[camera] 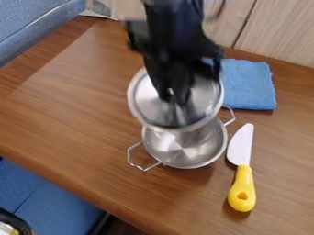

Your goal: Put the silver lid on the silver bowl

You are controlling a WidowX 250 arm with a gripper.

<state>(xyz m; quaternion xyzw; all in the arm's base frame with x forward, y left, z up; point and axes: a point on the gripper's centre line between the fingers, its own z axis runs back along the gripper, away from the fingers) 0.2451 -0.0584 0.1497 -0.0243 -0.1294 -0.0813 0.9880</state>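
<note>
My black gripper (pixel 175 97) hangs down from the top edge, at the middle of the silver lid (pixel 144 98). It looks shut on the lid's knob, which is mostly hidden by the fingers. The round lid overlaps the upper part of the silver bowl (pixel 184 149) in the view, a little toward the back; whether they touch I cannot tell. The bowl stands upright on the wooden table with its inside showing, a wire handle at its lower left and another at its upper right.
To the right of the bowl lies a knife (pixel 242 186) with a yellow handle and white blade. A folded blue cloth (pixel 248 85) lies behind on the right. The wooden table (pixel 67 110) meets a pale wood panel at the back.
</note>
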